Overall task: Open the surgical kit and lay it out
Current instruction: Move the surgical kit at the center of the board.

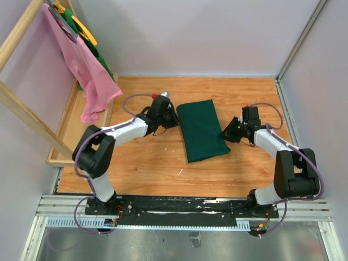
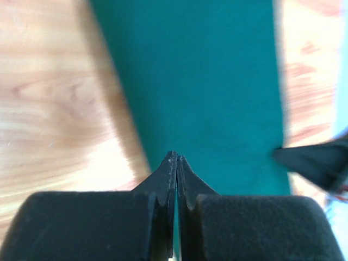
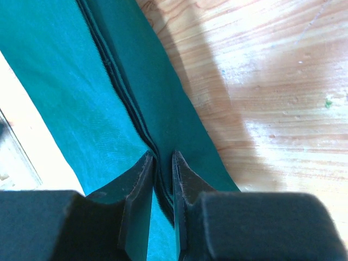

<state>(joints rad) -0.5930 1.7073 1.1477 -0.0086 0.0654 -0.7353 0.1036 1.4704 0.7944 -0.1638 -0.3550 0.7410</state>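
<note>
Right gripper [image 3: 162, 155] is standing with jaws narrowly apart, straddling a fold of the dark green cloth wrap [image 1: 202, 129] just beneath. Left gripper [image 2: 175, 157], pinched together, is meeting the wrap's opposite edge (a pink cloth [image 1: 81, 65] is hanging well beyond it).

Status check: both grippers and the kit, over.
Left gripper shut at green wrap's left edge. Right gripper barely open, astride a fold at its right edge. Wrap folded shut, flat on table. Nothing lies on it.
</note>
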